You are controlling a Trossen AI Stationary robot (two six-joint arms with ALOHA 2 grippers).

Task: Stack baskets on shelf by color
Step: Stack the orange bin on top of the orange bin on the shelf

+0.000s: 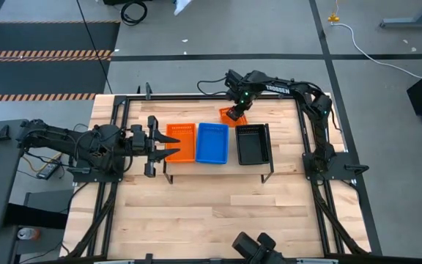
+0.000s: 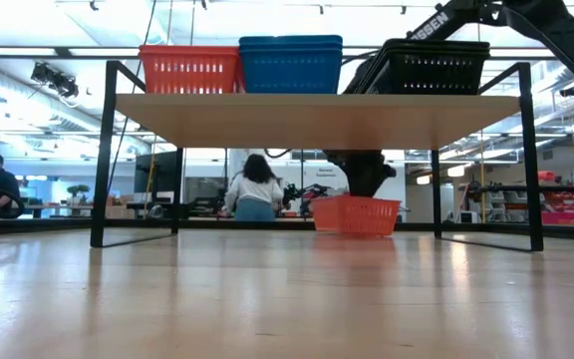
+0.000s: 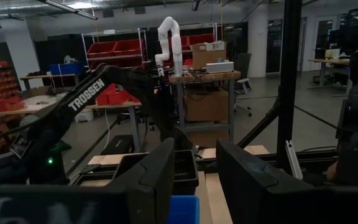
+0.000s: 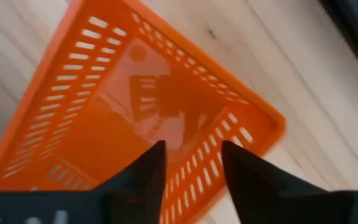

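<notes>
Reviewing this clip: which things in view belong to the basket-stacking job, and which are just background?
Job:
- shelf
- orange basket on shelf
- blue basket
- black basket
- loose orange basket on the table, under the right gripper
- left gripper, beside the shelf

Background:
- seated person
- white robot arm
- red bins

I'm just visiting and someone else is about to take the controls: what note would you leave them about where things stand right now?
Right gripper: open, down over a loose orange basket on the table behind the shelf, not gripping it yet.
Left gripper: open, waiting at the shelf's left end beside the orange stack.
Done: orange, blue and black baskets sit side by side on the shelf.
Left: grab the loose basket and set it on the orange stack.
</notes>
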